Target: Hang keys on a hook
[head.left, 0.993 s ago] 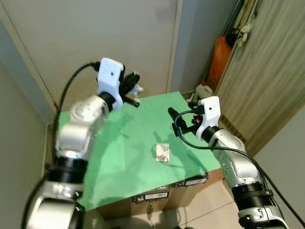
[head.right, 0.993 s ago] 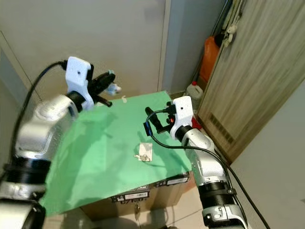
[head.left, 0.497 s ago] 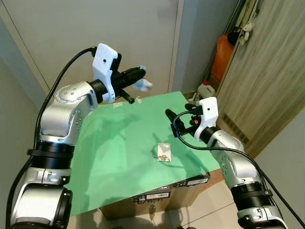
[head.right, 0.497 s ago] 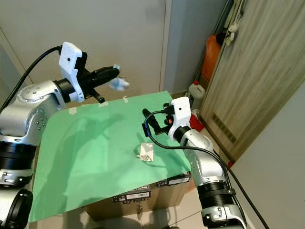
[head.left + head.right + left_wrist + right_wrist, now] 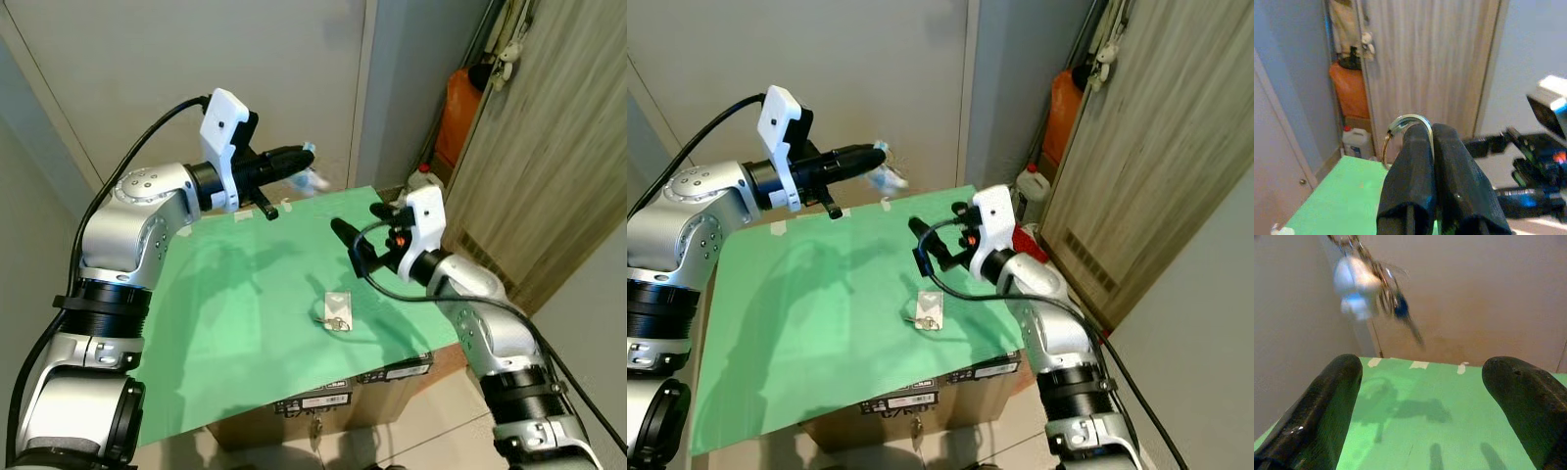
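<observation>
**Left pincer holds keys in the air, right pincer open over the counter**

Left arm raised, elbow bent, forearm reaching across toward the far edge of the green counter [image 5: 245, 323]. Left pincer [image 5: 299, 157] has its two black fingers [image 5: 1415, 181] pressed together, clamped on the metal ring of the keys [image 5: 884, 174]. The bunch hangs from the fingertips, blurred, with a pale blue-white fob (it shows best in the right wrist view, keys [image 5: 1371, 289] dangling against the beige wall). Keys are up in the air, above the far side of the counter, touching nothing but the pincer.

Right arm bent at the elbow, forearm coming in from the right side, wrist level. Right pincer [image 5: 345, 245] hovers above the counter, fingers [image 5: 1327, 396] spread wide apart, nothing between them, pointing toward the hanging keys.

On the counter, between the two arms and near the front: a small white card [image 5: 335, 305] with some small metal item lying on it (too small to tell what). Bits of tape [image 5: 886, 204] hold the green cover at the far edge. Counter sits on a cardboard box [image 5: 323, 406] with labels on the front.

Around: beige wall panels behind, wooden sliding door [image 5: 549, 147] on the right, an orange container [image 5: 456, 113] and a white jug [image 5: 423, 181] on the floor in the corner.
</observation>
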Controlling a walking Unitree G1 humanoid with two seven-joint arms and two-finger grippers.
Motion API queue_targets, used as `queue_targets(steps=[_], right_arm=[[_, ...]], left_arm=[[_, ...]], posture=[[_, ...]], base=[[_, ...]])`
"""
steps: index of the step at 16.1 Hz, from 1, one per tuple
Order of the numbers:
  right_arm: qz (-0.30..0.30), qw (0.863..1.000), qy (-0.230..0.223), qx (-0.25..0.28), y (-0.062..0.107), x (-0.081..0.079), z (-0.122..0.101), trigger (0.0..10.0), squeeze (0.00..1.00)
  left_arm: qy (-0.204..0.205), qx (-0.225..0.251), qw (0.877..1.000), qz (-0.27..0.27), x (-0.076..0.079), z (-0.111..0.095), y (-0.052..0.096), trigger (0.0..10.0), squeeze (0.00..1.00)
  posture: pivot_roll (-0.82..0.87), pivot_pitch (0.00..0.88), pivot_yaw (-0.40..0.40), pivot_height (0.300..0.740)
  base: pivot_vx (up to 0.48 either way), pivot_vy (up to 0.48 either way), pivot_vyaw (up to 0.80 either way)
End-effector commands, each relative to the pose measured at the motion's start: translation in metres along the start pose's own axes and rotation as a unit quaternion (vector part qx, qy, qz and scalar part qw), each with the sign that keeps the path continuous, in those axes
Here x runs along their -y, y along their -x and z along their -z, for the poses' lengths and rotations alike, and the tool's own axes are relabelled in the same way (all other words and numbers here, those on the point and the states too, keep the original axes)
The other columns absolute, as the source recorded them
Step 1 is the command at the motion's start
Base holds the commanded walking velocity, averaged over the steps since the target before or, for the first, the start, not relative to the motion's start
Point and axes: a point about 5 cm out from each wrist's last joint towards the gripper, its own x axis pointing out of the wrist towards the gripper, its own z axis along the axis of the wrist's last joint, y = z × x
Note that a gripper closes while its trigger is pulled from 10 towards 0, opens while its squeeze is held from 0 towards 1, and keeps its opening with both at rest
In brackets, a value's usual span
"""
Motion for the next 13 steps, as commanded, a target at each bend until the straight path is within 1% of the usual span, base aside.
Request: queue_targets(steps=[1,2,3,6,8,9,12,13], right_arm=[[-0.013,1.0,0.002,0.013,-0.001,-0.002,-0.011,10.0,0.0],[-0.045,0.999,0.0,0.012,-0.001,-0.009,-0.016,10.0,0.0],[-0.061,0.998,0.0,0.008,-0.001,-0.013,-0.017,10.0,0.0],[-0.062,0.998,0.011,0.004,-0.003,-0.012,-0.02,10.0,0.0],[-0.074,0.997,0.012,0.004,-0.003,-0.015,-0.024,10.0,0.0],[-0.085,0.996,0.011,0.008,-0.003,-0.018,-0.029,10.0,0.0],[-0.09,0.996,0.011,0.014,-0.004,-0.02,-0.035,10.0,0.0],[-0.093,0.995,0.014,0.019,-0.006,-0.022,-0.039,10.0,0.0]], left_arm=[[0.001,-0.006,1.0,0.007,-0.001,0.0,0.001,0.0,0.0],[0.007,-0.015,1.0,0.023,0.0,0.006,0.001,0.0,0.0],[0.01,-0.019,0.999,0.031,0.0,0.008,0.0,0.0,0.0],[0.012,-0.023,0.999,0.039,0.0,0.009,0.001,0.0,0.0],[0.012,-0.02,0.998,0.05,0.002,0.009,0.002,0.0,0.0],[0.014,-0.019,0.998,0.054,0.002,0.009,0.003,0.0,0.0],[0.014,-0.018,0.998,0.06,0.003,0.009,0.003,0.0,0.0],[0.013,-0.012,0.997,0.069,0.006,0.006,0.002,0.0,0.0]], posture=[[0.0,0.0,0.052,0.74],[0.0,0.0,0.055,0.74],[0.0,0.0,0.056,0.74],[0.0,0.0,0.063,0.74],[0.0,0.0,0.065,0.74],[-0.01,0.0,0.065,0.74],[-0.01,0.0,0.067,0.74],[0.0,0.0,0.066,0.74]], base=[[0.0,0.0,0.0],[0.0,0.0,0.0],[0.0,0.0,0.0],[0.0,0.0,0.0],[0.0,0.0,0.0],[0.0,0.0,0.0],[0.0,0.0,0.0],[0.0,0.0,0.0]])
